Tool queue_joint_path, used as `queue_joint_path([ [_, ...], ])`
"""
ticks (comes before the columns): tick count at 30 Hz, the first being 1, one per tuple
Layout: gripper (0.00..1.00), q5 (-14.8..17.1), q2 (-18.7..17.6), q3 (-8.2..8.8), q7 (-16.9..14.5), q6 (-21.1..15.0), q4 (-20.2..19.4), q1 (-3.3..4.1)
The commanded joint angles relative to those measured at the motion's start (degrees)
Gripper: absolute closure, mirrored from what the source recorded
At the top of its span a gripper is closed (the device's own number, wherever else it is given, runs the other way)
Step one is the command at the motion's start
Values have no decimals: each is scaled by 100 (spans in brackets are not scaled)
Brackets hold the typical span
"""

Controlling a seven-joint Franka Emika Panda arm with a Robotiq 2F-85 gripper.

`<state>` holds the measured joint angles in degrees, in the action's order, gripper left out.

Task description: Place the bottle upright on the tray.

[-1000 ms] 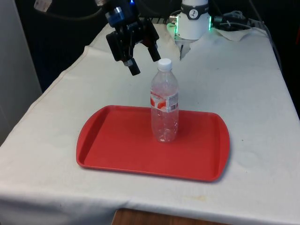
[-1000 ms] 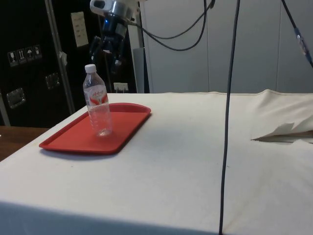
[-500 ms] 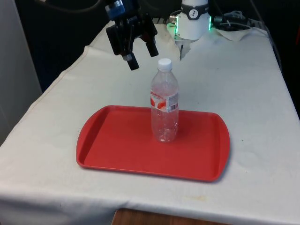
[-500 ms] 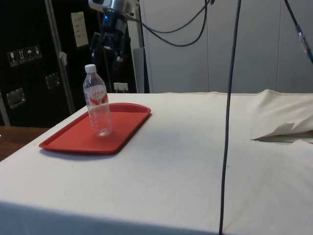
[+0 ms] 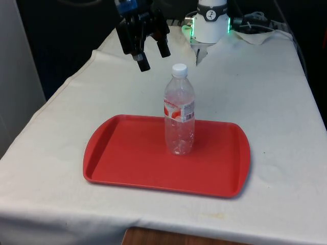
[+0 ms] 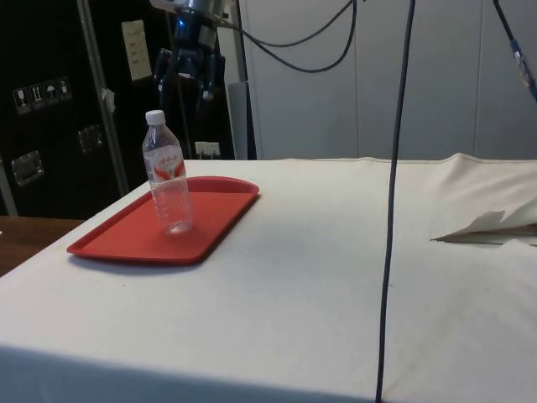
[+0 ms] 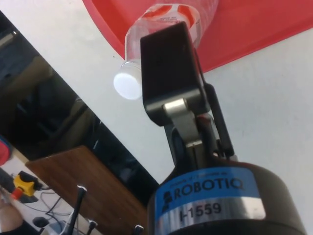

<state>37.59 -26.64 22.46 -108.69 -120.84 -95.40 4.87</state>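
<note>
A clear plastic bottle [image 5: 179, 113] with a white cap and a red label stands upright near the middle of the red tray [image 5: 125, 153]. In the side view the bottle [image 6: 168, 180] stands alone on the tray [image 6: 126, 241], with nothing touching it. My black gripper [image 5: 155, 59] hangs open above and behind the bottle, towards the front view's left, with nothing between its fingers. From the side the gripper's fingertips are about level with the top of the cap. The wrist view looks past one finger [image 7: 171, 68] down onto the bottle's cap [image 7: 126, 85] and the tray [image 7: 254, 29].
The tray lies close to the table's near edge [image 5: 168, 228]. A black cable [image 6: 390, 193] hangs down across the side view. A crumpled fold of white cloth [image 6: 487, 227] lies at the side view's right. The robot's base [image 5: 211, 23] stands at the far end.
The open gripper has risen and drawn back from the bottle's cap. The bottle and tray have not moved.
</note>
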Motion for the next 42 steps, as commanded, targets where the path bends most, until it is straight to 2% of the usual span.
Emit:
queue_joint_path([
  [1,0,-155,23,46,80,-6,0,57],
  [6,0,-327,74,40,138,-6,6,74],
  [7,0,-218,57,0,69,0,6,29],
  [8,0,-361,80,46,143,0,6,80],
  [10,0,-458,109,40,172,0,6,92],
  [15,0,-659,155,40,229,11,17,109],
  [16,0,-561,143,0,160,11,17,63],
  [17,0,-688,160,34,235,11,17,115],
  [23,0,-922,218,34,298,34,40,138],
  [24,0,-831,201,-6,235,40,40,92],
  [25,0,-957,223,34,309,40,46,138],
  [32,0,-1220,269,34,372,69,74,166],
  [33,0,-1100,252,-6,309,63,74,120],
  [34,0,-1249,281,34,378,74,74,172],
  [40,0,-1495,338,29,424,92,86,201],
  [41,0,-1381,321,-11,361,74,80,155],
  [42,0,-1530,350,29,435,92,86,201],
])
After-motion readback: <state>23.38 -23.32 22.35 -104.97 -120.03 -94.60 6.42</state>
